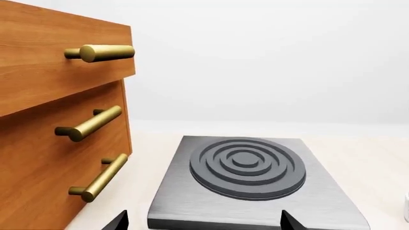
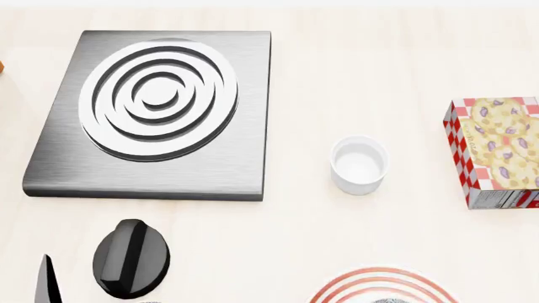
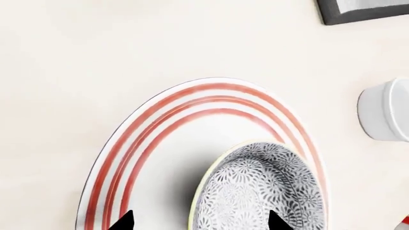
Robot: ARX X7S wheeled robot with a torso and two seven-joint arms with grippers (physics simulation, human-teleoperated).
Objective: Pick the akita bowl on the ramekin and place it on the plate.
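Note:
The speckled akita bowl (image 3: 262,191) sits on the plate (image 3: 185,139), a white dish with red rings, off to one side of its middle. My right gripper (image 3: 199,221) hovers over it, open, its two dark tips wide apart and the bowl's rim edge between them. In the head view only the plate's far rim (image 2: 383,284) shows at the bottom edge. The white ramekin (image 2: 360,164) stands with nothing on it beyond the plate; the right wrist view also catches the ramekin (image 3: 386,110). My left gripper (image 1: 203,223) is open and holds nothing, facing the stove.
A grey stove plate (image 2: 160,113) with concentric burner rings lies at far left, a black knob (image 2: 130,259) in front of it. A wooden cabinet (image 1: 45,120) with brass handles stands beside the stove. A cookie box (image 2: 497,151) lies at the right edge.

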